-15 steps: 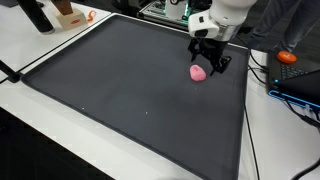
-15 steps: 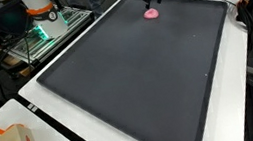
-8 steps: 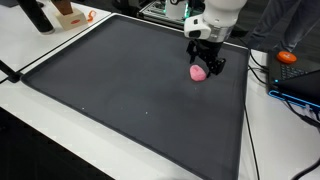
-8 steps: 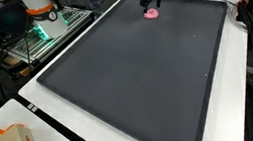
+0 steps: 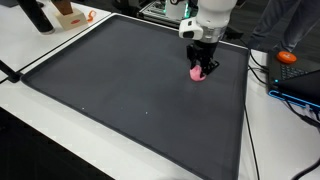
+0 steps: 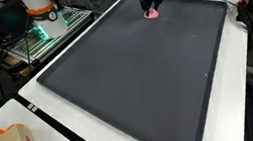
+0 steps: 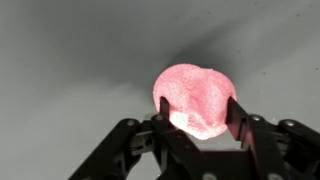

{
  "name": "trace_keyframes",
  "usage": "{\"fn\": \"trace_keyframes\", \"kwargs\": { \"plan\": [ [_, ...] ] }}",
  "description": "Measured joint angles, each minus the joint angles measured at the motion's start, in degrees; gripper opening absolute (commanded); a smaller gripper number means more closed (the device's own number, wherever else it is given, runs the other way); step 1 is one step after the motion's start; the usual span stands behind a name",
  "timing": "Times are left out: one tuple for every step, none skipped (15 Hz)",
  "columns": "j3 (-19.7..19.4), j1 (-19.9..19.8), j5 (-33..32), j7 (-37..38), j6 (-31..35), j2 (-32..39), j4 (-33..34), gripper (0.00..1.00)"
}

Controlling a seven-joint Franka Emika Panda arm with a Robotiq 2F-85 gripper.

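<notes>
Pink lump (image 7: 195, 95) on the dark mat (image 5: 120, 100), pinched between the hand's (image 7: 197, 122) fingertips

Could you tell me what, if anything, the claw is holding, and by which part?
The claw grips the pink lump by its two opposite sides in the wrist view. The lump appears to rest on the dark mat, not lifted.

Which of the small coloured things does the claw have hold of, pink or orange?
The pink lump, pinched between the gripper fingers on the dark mat. The orange object lies off the mat, untouched.
</notes>
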Motion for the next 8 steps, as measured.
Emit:
{"fn": "trace_keyframes", "kwargs": {
  "plan": [
    [0.0,0.0,0.5,0.0,0.0,-0.2,-0.2,0.17],
    [0.0,-0.1,1.0,0.0,0.0,-0.5,-0.3,0.09],
    [0.0,-0.1,1.5,0.0,0.0,-0.6,-0.4,0.03],
    [0.0,-0.1,1.9,0.0,0.0,-0.8,-0.5,0.01],
    [0.0,-0.2,2.3,0.0,0.0,-0.9,-0.6,0.00],
    [0.0,-0.2,2.5,0.0,0.0,-1.0,-0.7,0.02],
    [0.0,-0.2,2.8,0.0,0.0,-1.1,-0.7,0.01],
    [0.0,-0.2,2.9,0.0,0.0,-1.1,-0.8,0.00]
  ]
}}
